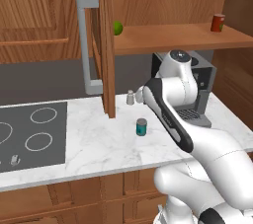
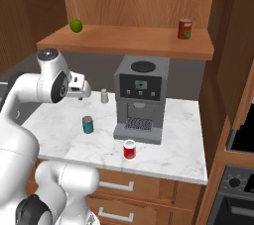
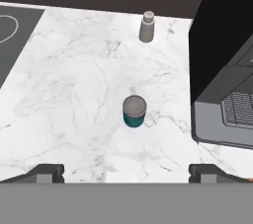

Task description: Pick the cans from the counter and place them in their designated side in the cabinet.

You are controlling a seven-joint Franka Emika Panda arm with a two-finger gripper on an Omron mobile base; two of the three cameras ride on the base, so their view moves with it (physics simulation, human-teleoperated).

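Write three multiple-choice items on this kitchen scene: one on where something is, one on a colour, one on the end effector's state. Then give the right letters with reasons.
1. Where does the teal can stand?
A. On the cabinet shelf
B. On the marble counter, left of the coffee machine
C. On the hob

2. What colour is the can in front of the coffee machine?
A. Bright red
B. Yellow
C. Grey

3. How is the end effector?
A. Shut on the teal can
B. Shut on the shaker
C. Open, holding nothing

Key: 1 B, the right base view shows it on the marble; 2 A, it is red with a silvery top; 3 C, the hand view shows its fingertips wide apart above the teal can.
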